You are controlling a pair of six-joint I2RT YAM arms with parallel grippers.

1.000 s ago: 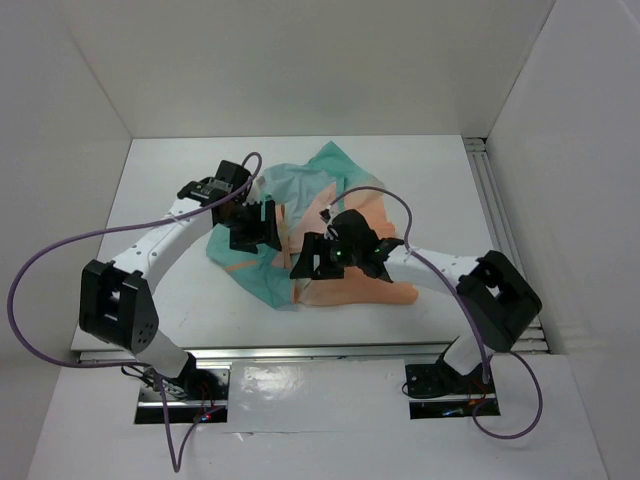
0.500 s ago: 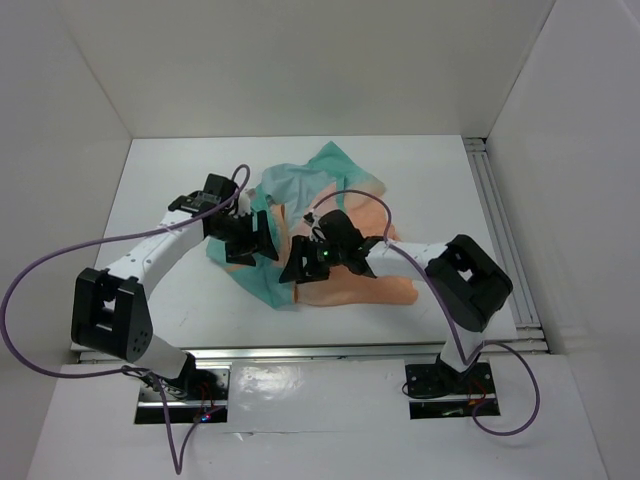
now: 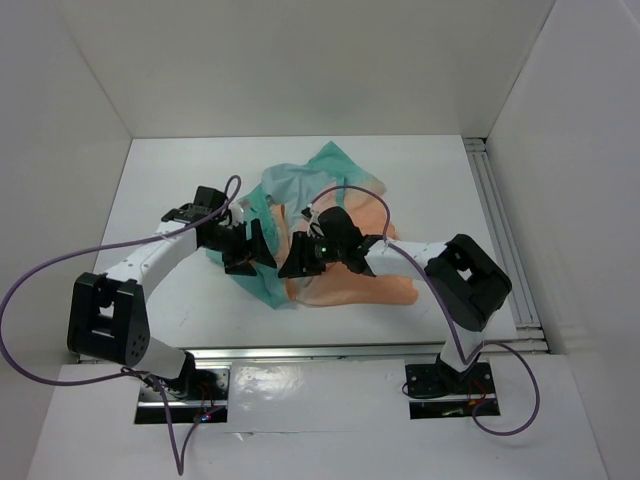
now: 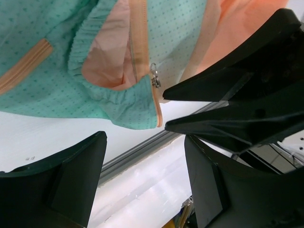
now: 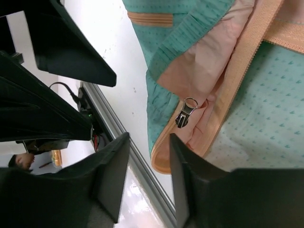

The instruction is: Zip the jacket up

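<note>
Top external view: compared with a second ago, the left gripper (image 3: 262, 252) sits lower. The right gripper (image 3: 290, 268) has slid left, so the two now point at each other, tips close together near the middle of the frame. The right arm's elbow has also moved left. The jacket (image 3: 350, 290) lies crumpled at the centre of the white table (image 3: 160, 200), much where it was. Its long axis runs roughly left to right, tilting down toward the right. Teal fabric fills the upper and left parts, peach fabric the lower right.

Left wrist view: the left jaws stand wide apart with nothing between them, aimed at the teal hem. There the orange zipper tape (image 4: 137, 42) runs top to bottom with a small metal zipper pull (image 4: 154, 80) on it.

Right wrist view: the right jaws are a narrow gap apart, clamping nothing. The pull lies just beyond them, and the tape slants from upper right to lower left
</note>
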